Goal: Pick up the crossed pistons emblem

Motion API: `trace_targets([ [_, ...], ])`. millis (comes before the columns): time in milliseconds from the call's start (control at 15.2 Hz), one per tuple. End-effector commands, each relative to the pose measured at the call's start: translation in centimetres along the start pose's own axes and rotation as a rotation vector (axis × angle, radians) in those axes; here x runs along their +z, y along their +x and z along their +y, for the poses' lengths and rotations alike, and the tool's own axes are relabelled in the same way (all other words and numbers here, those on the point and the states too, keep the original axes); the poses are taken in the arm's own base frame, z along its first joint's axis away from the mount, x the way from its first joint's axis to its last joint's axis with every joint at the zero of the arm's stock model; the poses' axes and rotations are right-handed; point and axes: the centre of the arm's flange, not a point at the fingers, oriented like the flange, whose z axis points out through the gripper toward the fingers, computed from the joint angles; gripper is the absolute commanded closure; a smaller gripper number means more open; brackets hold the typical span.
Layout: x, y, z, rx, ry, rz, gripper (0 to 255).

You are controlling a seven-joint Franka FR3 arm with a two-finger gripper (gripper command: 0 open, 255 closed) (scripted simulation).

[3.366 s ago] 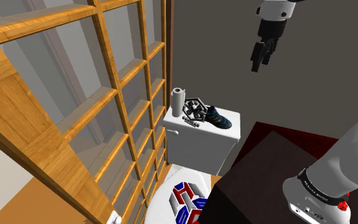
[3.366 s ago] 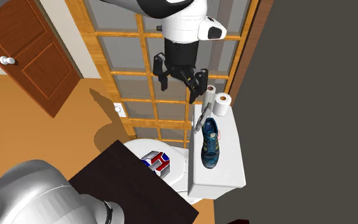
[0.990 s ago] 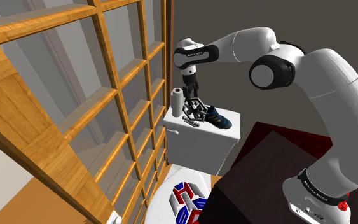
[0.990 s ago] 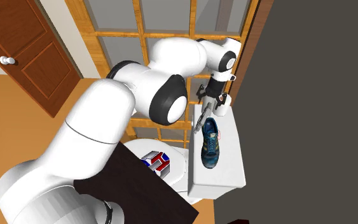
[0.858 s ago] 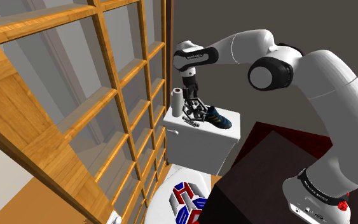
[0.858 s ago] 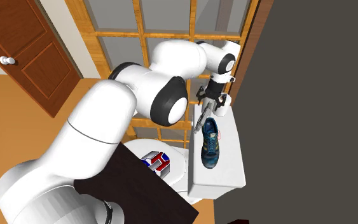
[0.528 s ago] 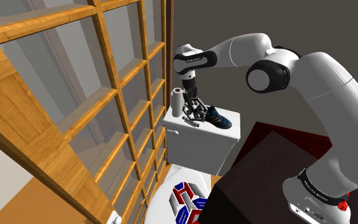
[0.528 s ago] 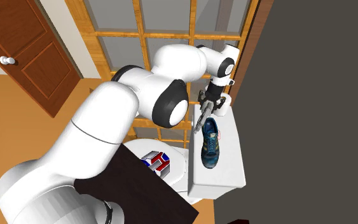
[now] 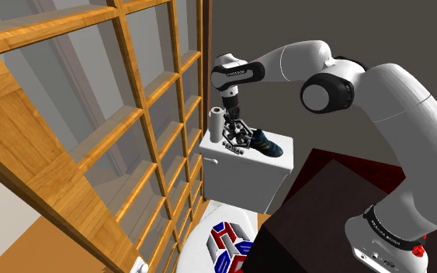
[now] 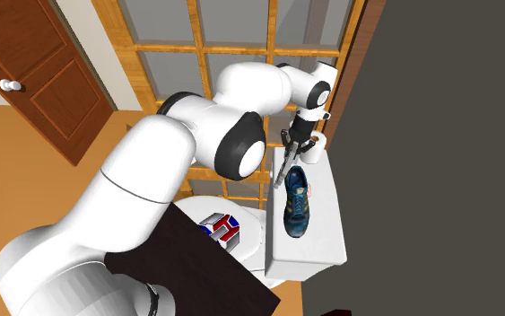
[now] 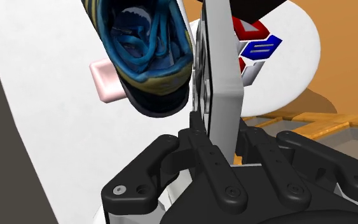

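crossed pistons emblem (image 9: 237,139) stands on edge on the white toilet tank (image 9: 244,177), just beside the blue shoe (image 9: 266,144) on that tank. pincer (image 11: 221,132) is closed around the emblem's thin plate, both fingers touching it.

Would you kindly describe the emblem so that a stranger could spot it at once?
Find the white toilet tank by the wooden lattice. On its lid, between a paper roll and a blue sneaker, stands the emblem: a flat grey openwork plate, on edge.
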Motion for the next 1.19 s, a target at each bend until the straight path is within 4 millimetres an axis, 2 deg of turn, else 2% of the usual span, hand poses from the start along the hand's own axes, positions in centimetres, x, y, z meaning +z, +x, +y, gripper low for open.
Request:
trace_targets([
  [0,0.1,-0.1,0.1,0.002,-0.002,-0.002,255],
  [990,-7.2,-2.8,-1.0,0.002,-0.002,-0.002,255],
  [1122,-7.3,-2.8,-1.0,0.002,-0.002,-0.002,255],
])
